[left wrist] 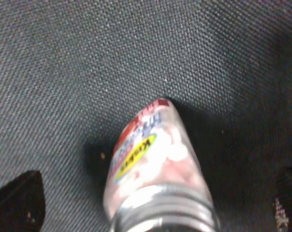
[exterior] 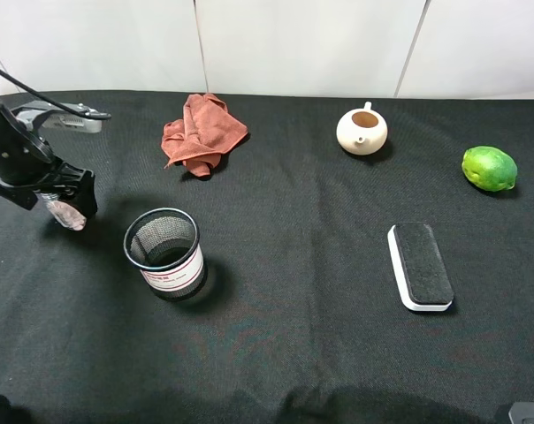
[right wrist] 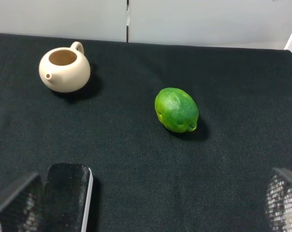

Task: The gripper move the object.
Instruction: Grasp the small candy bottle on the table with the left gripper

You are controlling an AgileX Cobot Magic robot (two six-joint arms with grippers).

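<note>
- The left gripper (exterior: 72, 201), black with cables on its body, hangs low over the far left side of the black-clothed bench (exterior: 293, 353).
- Its fingers (left wrist: 18, 200) are spread wide. In the left wrist view we see one dark tip on each side, with bare cloth between each tip and the thing in the middle.
- That thing is the small clear bottle (left wrist: 155, 164) with a silver screw cap and pinkish-white contents. It has a red, yellow and blue label.
- The small clear bottle sits between the fingers, touching neither, with its cap end towards the wrist camera and its base on the cloth.
- From above it looks slanted; we cannot tell whether it lies flat.
- Near it, towards the middle of the bench, stands the black wire-mesh cup (exterior: 164, 252), upright and apart from the bottle.
- At the back lie the crumpled rust-red cloth (exterior: 201, 132) and the lidless cream teapot (exterior: 362, 131).
- The green lime (exterior: 489, 168) lies at the far right, and the black-and-white board eraser (exterior: 419, 265) lies nearer the front.
- The right gripper (right wrist: 151, 193) has its fingers parted, with nothing between them but cloth; the eraser lies just inside one tip.
</note>
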